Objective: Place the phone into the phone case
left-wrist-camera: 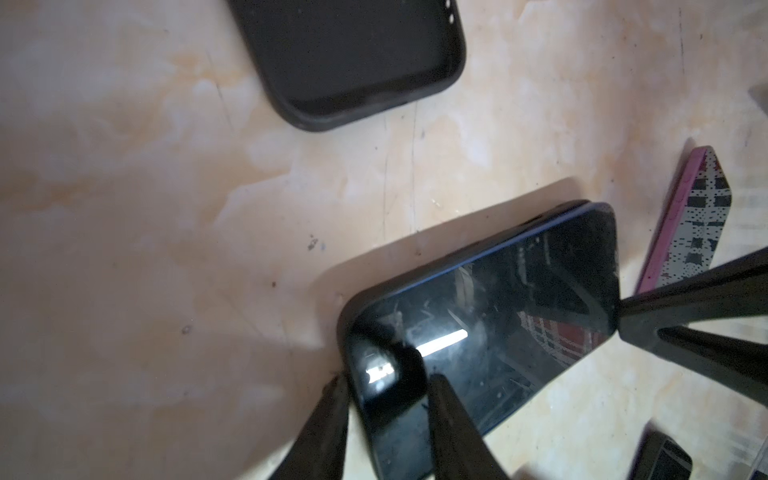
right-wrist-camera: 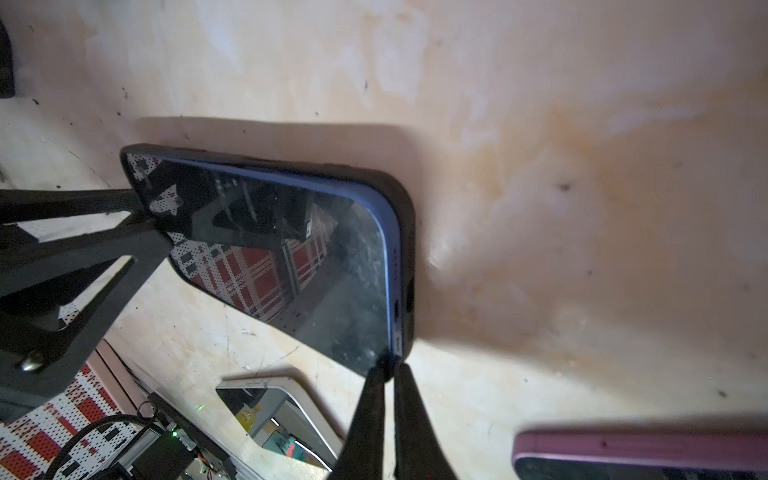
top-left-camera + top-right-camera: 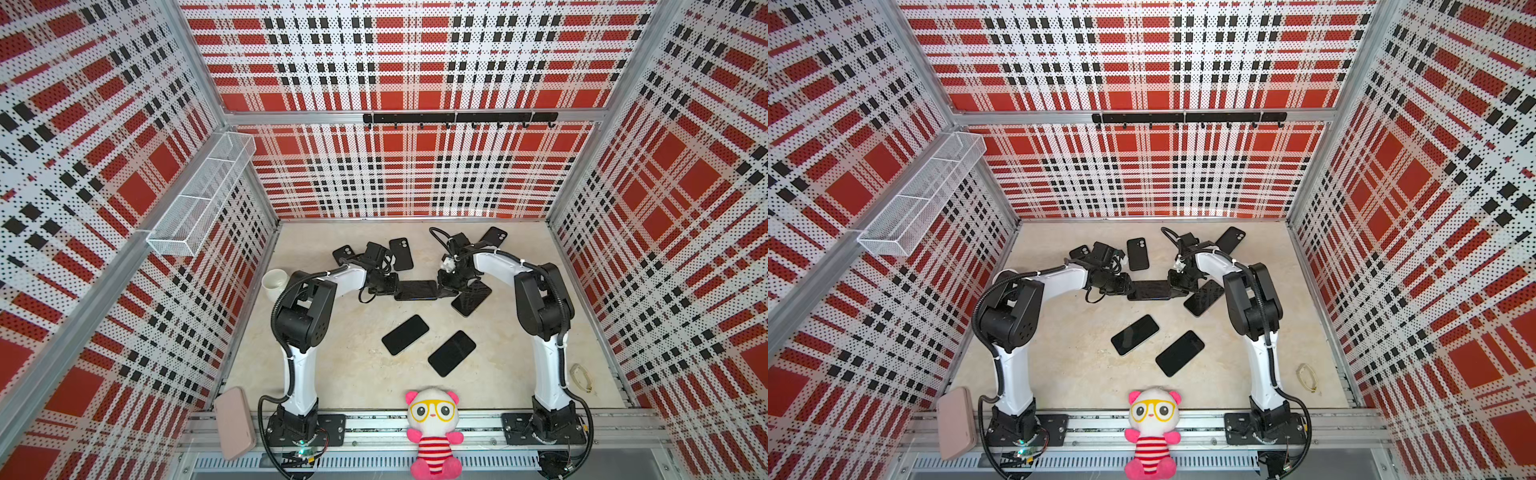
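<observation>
Left fingers clamp 1 end of the phone case, steadying it; right fingers, closed together, press the phone corner in.

Glossy, smudged glass face on the phone, matt black rubbery case around it. Smooth pale desk with marble pattern, lightly scratched.

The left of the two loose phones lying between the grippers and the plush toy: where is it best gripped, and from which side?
Probably across its two long edges near the middle, coming straight down from above. The phone lies flat, screen up and diagonal, so turn the jaws to match; its neighbour lies apart, leaving room.
</observation>
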Tool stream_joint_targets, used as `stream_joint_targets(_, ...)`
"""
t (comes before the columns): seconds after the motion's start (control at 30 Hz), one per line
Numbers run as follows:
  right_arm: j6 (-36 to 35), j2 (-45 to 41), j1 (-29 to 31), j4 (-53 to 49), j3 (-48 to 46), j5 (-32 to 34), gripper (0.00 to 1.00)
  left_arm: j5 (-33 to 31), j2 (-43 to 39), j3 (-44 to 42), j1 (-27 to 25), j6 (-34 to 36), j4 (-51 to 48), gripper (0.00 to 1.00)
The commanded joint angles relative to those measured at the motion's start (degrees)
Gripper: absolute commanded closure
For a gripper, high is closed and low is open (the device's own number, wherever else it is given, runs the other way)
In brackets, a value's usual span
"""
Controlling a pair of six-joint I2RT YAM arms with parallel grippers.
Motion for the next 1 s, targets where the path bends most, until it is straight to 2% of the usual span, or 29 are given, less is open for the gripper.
stream_joint_targets(0.0, 1.2, 3.6, 2.3, 3.7, -3.6, 0.3, 0.90, 2.8, 3.1, -0.8, -1.8, 0.3, -2.7, 0.65)
stream_joint_targets(0.3, 3.8, 5.4, 3.9, 5.3, -5.1, 6.2, 0.88, 3.0, 3.2, -0.8, -2.0, 0.2, -2.6, 0.65)
stream_joint_targets(0.67, 6.4, 14.1, 7.2, 3.7, -6.0, 11.6, 0.90, 3.6, 3.6, -0.8, -2.5, 0.1, -2.6, 0.65)
stream_joint_targets(0.97, 7.5, 19.3, 9.1, 4.9, -7.6, 12.6, 0.91, 4.3, 3.9, -0.8, -2.9, 0.0, -2.4, 0.65)
